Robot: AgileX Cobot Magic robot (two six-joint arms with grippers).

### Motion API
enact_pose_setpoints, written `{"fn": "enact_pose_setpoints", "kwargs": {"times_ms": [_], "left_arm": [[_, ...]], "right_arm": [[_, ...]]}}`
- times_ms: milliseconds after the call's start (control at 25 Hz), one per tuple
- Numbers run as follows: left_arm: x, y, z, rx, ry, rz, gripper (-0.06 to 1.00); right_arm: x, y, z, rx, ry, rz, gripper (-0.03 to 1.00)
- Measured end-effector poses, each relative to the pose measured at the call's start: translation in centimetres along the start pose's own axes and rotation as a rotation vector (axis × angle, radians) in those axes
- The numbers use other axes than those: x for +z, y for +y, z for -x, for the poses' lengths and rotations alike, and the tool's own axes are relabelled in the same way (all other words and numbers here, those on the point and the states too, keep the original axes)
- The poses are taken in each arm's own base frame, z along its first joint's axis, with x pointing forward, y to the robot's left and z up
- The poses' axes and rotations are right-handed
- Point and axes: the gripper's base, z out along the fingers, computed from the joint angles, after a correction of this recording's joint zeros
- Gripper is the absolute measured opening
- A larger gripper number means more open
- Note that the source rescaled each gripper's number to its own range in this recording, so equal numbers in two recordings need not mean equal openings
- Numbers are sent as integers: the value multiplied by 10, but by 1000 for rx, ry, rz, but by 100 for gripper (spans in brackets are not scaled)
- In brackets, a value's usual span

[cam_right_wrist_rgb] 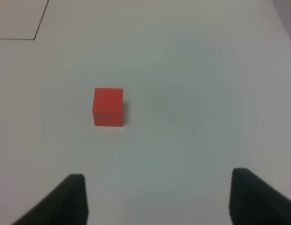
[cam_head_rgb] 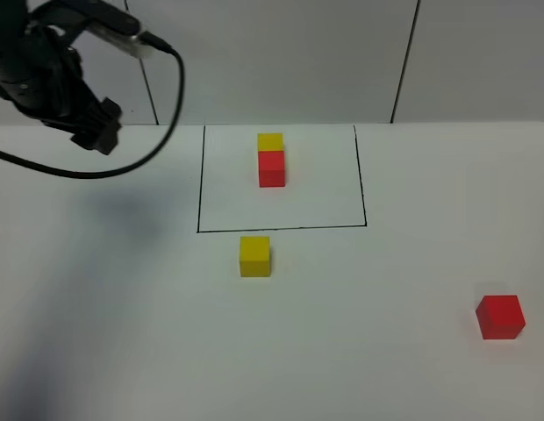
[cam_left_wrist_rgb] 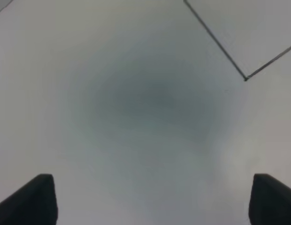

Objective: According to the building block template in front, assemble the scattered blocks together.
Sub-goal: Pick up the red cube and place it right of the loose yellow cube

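left claw wide, right claw part open, nothing held. red block (cam_right_wrist_rgb: pixel 108 107) sits on the table (cam_head_rgb: pixel 386 368) at near right, well apart from the yellow block (cam_head_rgb: pixel 254 255), which sits just near of the template (cam_head_rgb: pixel 271 159), at its near edge. right claw (cam_right_wrist_rgb: pixel 157 199) is the nearer one to red: the block lies ahead of it, offset toward one finger, not between them. left claw (cam_left_wrist_rgb: pixel 150 201) hangs at far left; yellow lies to its right and nearer. judgement: right takes red, left takes yellow.
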Motion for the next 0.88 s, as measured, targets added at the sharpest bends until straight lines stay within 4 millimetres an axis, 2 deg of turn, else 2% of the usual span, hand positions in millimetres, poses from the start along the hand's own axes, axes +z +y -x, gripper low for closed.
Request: {"fn": "enact_pose_setpoints", "kwargs": {"times_ms": [120,280,440,600,880], "left_arm": [[-16,21,-33,-78,-57,53,92],[-50,25,-77,-170,-148,124,91],[-84,1,-120,-248,-190,136,91],[-108,-26,-167,-333,-191,130,91],[-135,-75,-247,-370,-305,142,91]], "right_arm": [[0,0,0,0,0,0,35],[0,0,0,0,0,0,35],[0,0,0,0,0,0,35],[0,0,0,0,0,0,35],[0,0,0,0,0,0,35]]}}
